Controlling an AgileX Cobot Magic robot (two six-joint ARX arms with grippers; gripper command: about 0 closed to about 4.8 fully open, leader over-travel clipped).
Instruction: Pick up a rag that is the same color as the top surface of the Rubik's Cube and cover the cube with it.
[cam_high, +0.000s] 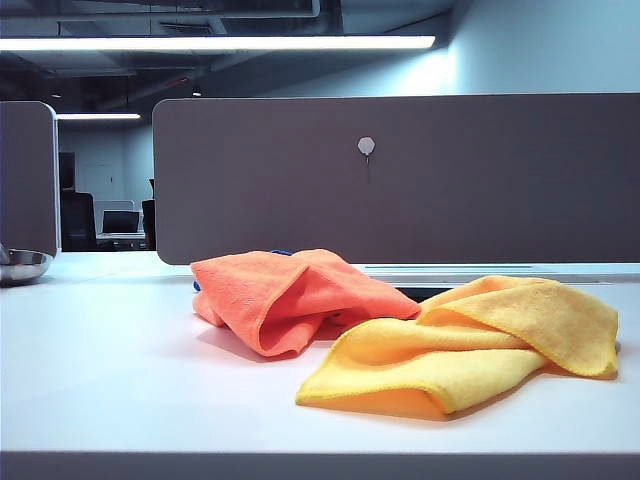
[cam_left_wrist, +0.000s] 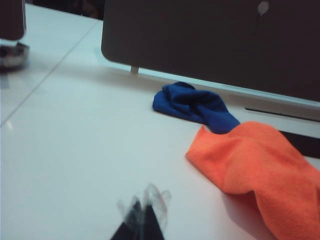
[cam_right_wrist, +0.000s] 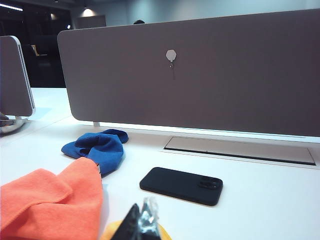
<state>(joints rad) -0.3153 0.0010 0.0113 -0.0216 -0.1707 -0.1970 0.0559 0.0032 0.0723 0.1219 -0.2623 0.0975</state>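
**Orange rag heaped mid-desk, both grippers empty**

The rag (cam_high: 290, 295) lies bunched mid-desk, touching the yellow cloth (cam_high: 470, 350) toward the right edge. The cube is hidden. Left gripper (cam_left_wrist: 144, 217) and right gripper (cam_right_wrist: 142, 222) hover clenched, grasping nothing.

Black fingers (cam_left_wrist: 141, 220) with clear tips

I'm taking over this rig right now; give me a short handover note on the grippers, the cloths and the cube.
Left gripper: shut, empty, above bare table short of the orange rag.
Right gripper: looks shut, empty, near the yellow cloth.
The orange rag lies bunched mid-table; blue cloth behind it, black phone beside.
Rubik's Cube: not visible in any view, presumably under the rag.
Done: covering appears complete.
Left: confirm the cube is fully hidden.
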